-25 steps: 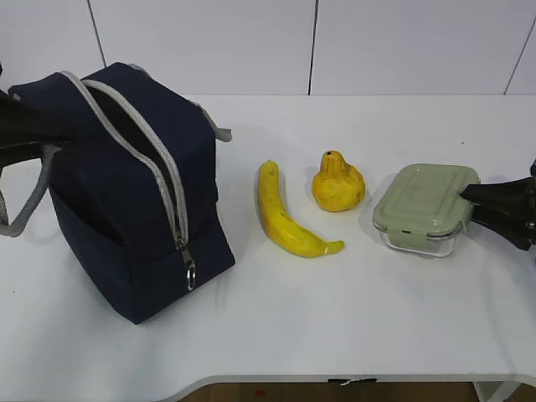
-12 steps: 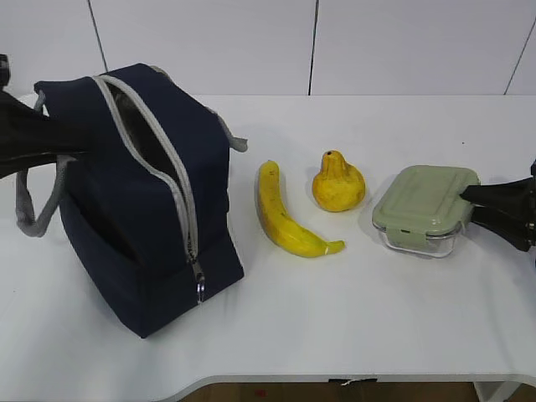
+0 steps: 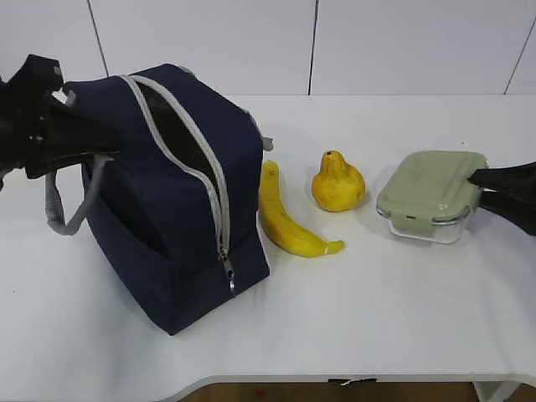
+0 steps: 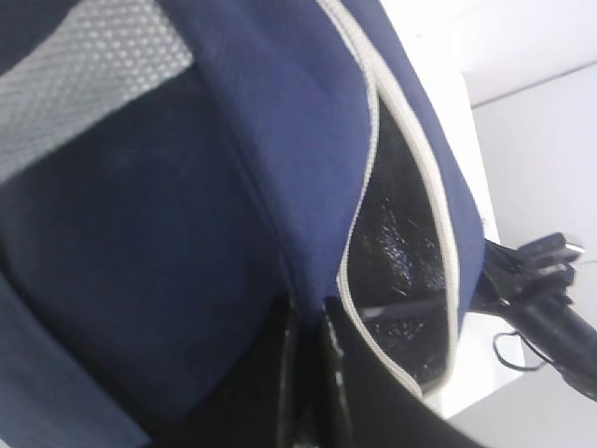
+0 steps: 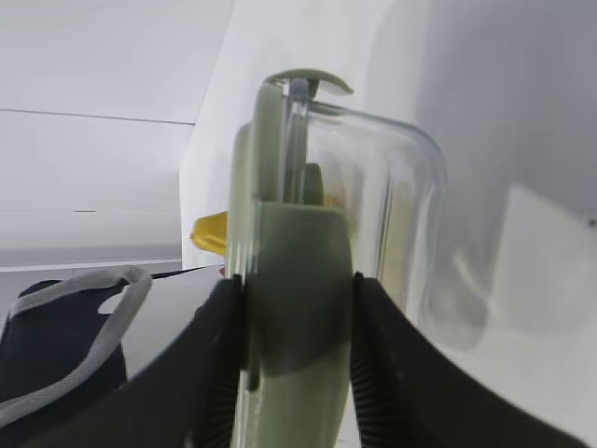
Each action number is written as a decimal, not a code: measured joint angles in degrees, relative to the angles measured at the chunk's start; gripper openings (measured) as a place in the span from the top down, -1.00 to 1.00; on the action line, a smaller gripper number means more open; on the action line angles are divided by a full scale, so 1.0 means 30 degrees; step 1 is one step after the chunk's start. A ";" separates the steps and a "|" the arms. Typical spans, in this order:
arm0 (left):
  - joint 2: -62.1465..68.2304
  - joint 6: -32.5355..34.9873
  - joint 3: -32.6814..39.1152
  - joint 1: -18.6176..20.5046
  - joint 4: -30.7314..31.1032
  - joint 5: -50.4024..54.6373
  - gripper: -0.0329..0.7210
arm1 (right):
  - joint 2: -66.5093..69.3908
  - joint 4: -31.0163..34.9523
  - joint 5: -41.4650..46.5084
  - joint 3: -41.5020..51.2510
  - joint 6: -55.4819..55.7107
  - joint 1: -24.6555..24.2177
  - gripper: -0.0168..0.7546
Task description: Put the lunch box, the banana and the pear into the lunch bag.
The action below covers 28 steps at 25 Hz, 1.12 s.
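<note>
The left claw [image 4: 308,373] pinches the navy lunch bag [image 3: 167,201] at its far-left edge; its zipper gapes. The right claw [image 5: 289,345] clamps the lunch box [image 3: 431,203], tilted off the white surface [image 3: 377,310]. Banana [image 3: 285,219] and pear [image 3: 337,182] lie between.

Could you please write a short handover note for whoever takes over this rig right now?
Left gripper: shut on the navy lunch bag's fabric by the unzipped opening.
Right gripper: clamped on the green-lidded lunch box, which looks slightly tilted up at the right of the table.
Banana lies beside the bag; pear stands between banana and box, both untouched.
Done: bag unzipped and held, box gripped.
Left: box, banana and pear all still need to go into the bag.
</note>
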 joint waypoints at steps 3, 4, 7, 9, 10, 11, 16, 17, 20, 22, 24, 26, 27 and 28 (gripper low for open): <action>0.0107 0.0000 0.0000 0.0000 -0.0031 -0.0148 0.91 | -0.0796 -0.0211 0.0000 0.0000 0.0765 0.0000 0.31; 0.0086 0.0000 0.0000 0.0000 -0.0031 -0.0164 0.91 | -0.1153 -0.0257 0.0000 0.0035 0.1133 0.0000 0.31; 0.0086 0.0000 0.0000 0.0000 -0.0074 -0.0195 0.91 | -0.2316 -0.0271 0.0000 0.0035 0.2173 0.0000 0.31; 0.0086 0.0000 0.0000 0.0000 -0.0074 -0.0313 0.91 | -0.3113 -0.0402 0.0000 -0.0101 0.3058 0.0053 0.31; 0.0086 0.0000 0.0000 0.0000 -0.0074 -0.0358 0.91 | -0.3384 -0.0450 0.0000 -0.0293 0.3606 0.0150 0.31; 0.0086 0.0000 0.0000 0.0000 -0.0114 -0.0407 0.91 | -0.3653 -0.0545 0.0000 -0.0597 0.4079 0.0354 0.31; 0.0086 0.0000 0.0000 0.0000 -0.0266 -0.0643 0.91 | -0.4471 -0.0957 0.0115 -0.2954 0.6098 0.2239 0.31; 0.0086 0.0000 0.0000 0.0000 -0.0300 -0.0682 0.91 | -0.4551 -0.1042 0.0188 -0.3430 0.6452 0.2753 0.31; 0.0086 0.0000 0.0000 0.0000 -0.0300 -0.0708 0.91 | -0.4810 -0.1407 0.0412 -0.5144 0.7448 0.4322 0.31; 0.0086 0.0000 0.0000 0.0000 -0.0300 -0.0708 0.91 | -0.4837 -0.1710 0.0525 -0.6369 0.8008 0.5495 0.31; 0.0086 0.0000 0.0000 0.0000 -0.0338 -0.0708 0.91 | -0.4837 -0.1811 0.0650 -0.7366 0.8430 0.6602 0.31; 0.0086 0.0024 0.0000 0.0000 -0.0337 -0.0708 0.91 | -0.4875 -0.2132 0.0388 -0.8333 0.8880 0.7848 0.32; 0.0086 0.0024 0.0000 0.0000 -0.0337 -0.0725 0.91 | -0.4859 -0.2389 0.0007 -0.8719 0.9089 0.8367 0.32; 0.0086 0.0024 0.0000 0.0000 -0.0337 -0.0725 0.91 | -0.4859 -0.2777 -0.0318 -0.9165 0.9344 0.8960 0.32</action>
